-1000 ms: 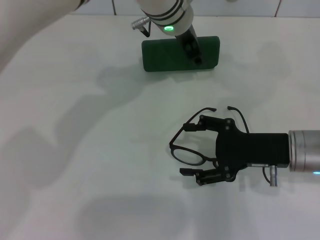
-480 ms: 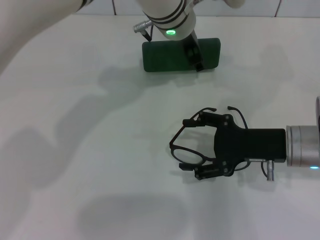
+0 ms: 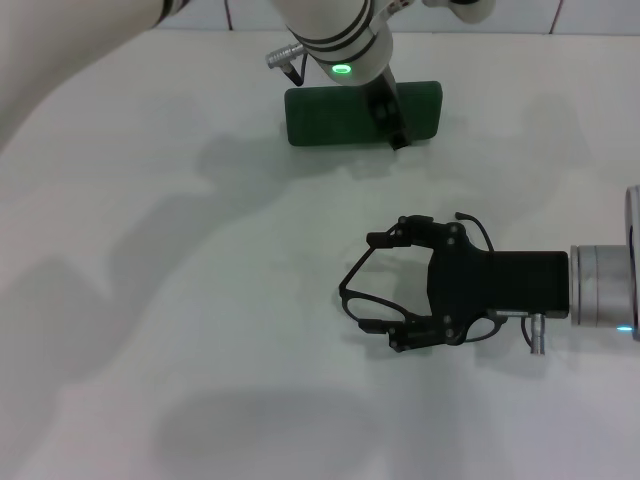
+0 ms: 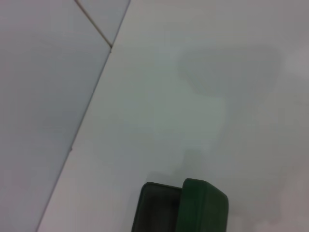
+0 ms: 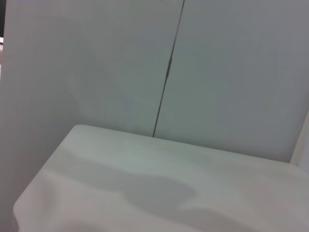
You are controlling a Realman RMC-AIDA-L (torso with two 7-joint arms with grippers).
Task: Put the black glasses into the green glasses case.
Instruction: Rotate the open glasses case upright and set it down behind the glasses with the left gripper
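The green glasses case point(image 3: 325, 117) stands at the far middle of the white table. In the left wrist view the green glasses case point(image 4: 203, 207) is open, with its dark lining showing beside the lid. My left gripper point(image 3: 393, 133) is at the case's right part, in front of it. The black glasses point(image 3: 343, 291) are nearer me, right of centre, with their front tipped up. My right gripper point(image 3: 385, 283) reaches in from the right, with one finger over a temple arm and the other over the front rim, wide open. The temple arms run back under the gripper.
The white table top point(image 3: 180, 300) carries the arms' shadows. A tiled wall runs along the far edge point(image 3: 500, 15). The right wrist view shows only the table's far part point(image 5: 145, 174) and the wall.
My right gripper's fingers have stayed open and shifted slightly toward the far side. One finger now covers part of a lens, but the glasses have not moved. My left arm has shifted a little to the right at the case.
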